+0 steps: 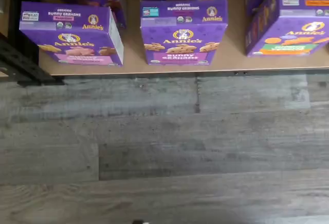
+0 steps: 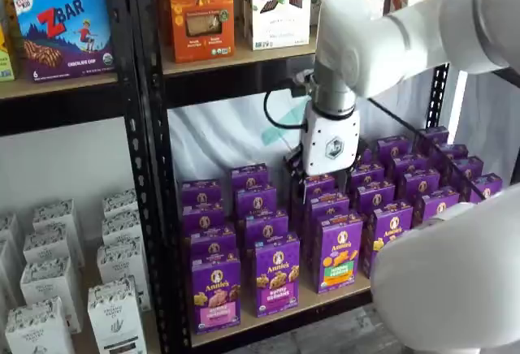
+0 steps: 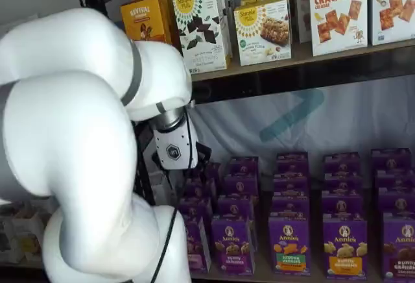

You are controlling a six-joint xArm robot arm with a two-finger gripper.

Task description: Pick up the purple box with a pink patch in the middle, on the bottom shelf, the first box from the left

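The purple box with the pink label band stands upright at the front left end of the bottom shelf. In a shelf view it is the leftmost front box; in the other the arm half hides it. My gripper hangs in front of the rows of purple boxes, above and to the right of that box. Only its white body shows clearly in both shelf views. I cannot make out a gap between the fingers, and nothing is held.
A same-size purple Bunny Grahams box stands beside it, then one with an orange and green patch. More purple boxes stand in rows behind. A black upright borders the shelf's left end. Grey plank floor lies in front.
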